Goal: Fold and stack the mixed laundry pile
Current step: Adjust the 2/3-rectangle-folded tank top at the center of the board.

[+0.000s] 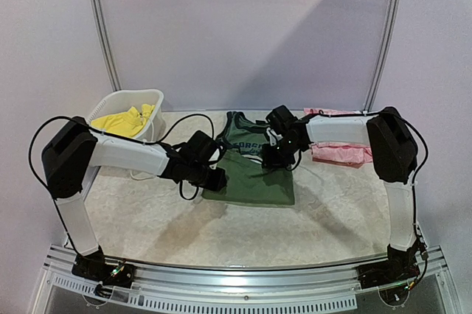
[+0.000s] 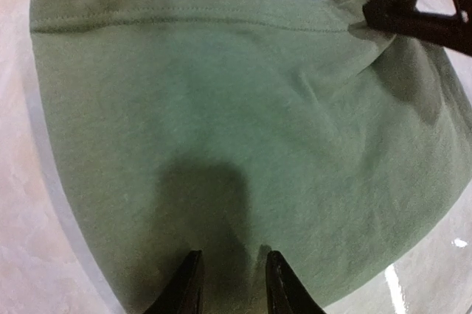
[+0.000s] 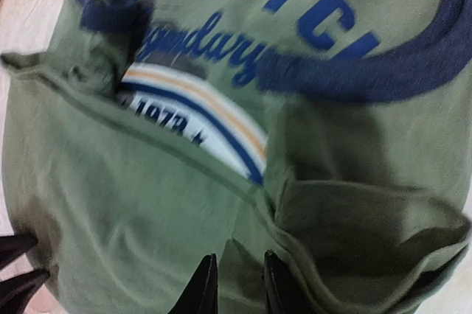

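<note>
Tank top (image 1: 249, 174) sits mid-bench, toward the far edge, its lower part doubled up over the graphic. Left gripper (image 2: 233, 255) is part open over the cloth near the left edge, nothing between the fingers. Right gripper (image 3: 240, 255) is part open beside a raised ridge at the right side.

Looks like the next fold. I'd lift both ends level and together, just clear of the bench (image 1: 221, 233), with the cloth taut between the arms, then lay it down square and release.

Risk: right may catch more than one layer, so I'd check before pulling.

Yellow shorts (image 1: 122, 121) are in the basket (image 1: 110, 104) at the far-left corner. Pink garment (image 1: 341, 153) is far right.
</note>
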### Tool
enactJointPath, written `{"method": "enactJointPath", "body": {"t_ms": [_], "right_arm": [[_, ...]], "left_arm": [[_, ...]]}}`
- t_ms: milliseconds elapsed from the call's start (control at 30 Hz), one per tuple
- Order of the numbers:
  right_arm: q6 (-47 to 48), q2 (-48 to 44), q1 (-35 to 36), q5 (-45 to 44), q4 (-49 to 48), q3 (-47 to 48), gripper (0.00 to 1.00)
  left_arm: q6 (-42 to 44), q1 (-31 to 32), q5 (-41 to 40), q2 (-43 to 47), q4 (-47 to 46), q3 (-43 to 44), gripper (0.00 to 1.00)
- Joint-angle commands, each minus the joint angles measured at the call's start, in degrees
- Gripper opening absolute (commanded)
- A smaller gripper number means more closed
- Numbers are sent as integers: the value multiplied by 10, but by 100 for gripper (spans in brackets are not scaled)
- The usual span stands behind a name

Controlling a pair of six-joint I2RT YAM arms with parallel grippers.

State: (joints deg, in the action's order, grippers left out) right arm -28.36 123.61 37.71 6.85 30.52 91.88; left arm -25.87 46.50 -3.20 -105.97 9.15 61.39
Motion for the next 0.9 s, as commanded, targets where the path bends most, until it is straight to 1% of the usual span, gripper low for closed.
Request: {"method": "enactJointPath", "body": {"t_ms": [0, 167, 333, 467, 533, 567, 667, 800, 867], "right_arm": [[21, 43, -20, 16, 19, 49, 23], [37, 85, -32, 44, 19, 110, 23], [48, 119, -46, 48, 23, 172, 24], [52, 103, -47, 37, 42, 204, 25], [48, 73, -45, 26, 35, 184, 29], [45, 44, -42, 18, 26, 162, 32], [35, -21, -33, 11, -9, 66, 38], [0, -122, -7, 23, -68, -62, 39], [-16, -149, 14, 37, -95, -107, 37]], "left_arm": [[-6, 2, 2, -8, -27, -18, 29], [-11, 2, 6, -8, -42, -44, 28], [-15, 2, 9, 2, -54, -68, 27], [-14, 3, 8, 19, -47, -70, 27], [-13, 3, 4, 34, -43, -71, 29], [-13, 3, 2, 41, -41, -73, 29], [-12, 3, -4, 63, -37, -81, 31], [-8, 3, -13, 84, -32, -89, 31], [-4, 3, -16, 86, -29, -88, 31]]}}
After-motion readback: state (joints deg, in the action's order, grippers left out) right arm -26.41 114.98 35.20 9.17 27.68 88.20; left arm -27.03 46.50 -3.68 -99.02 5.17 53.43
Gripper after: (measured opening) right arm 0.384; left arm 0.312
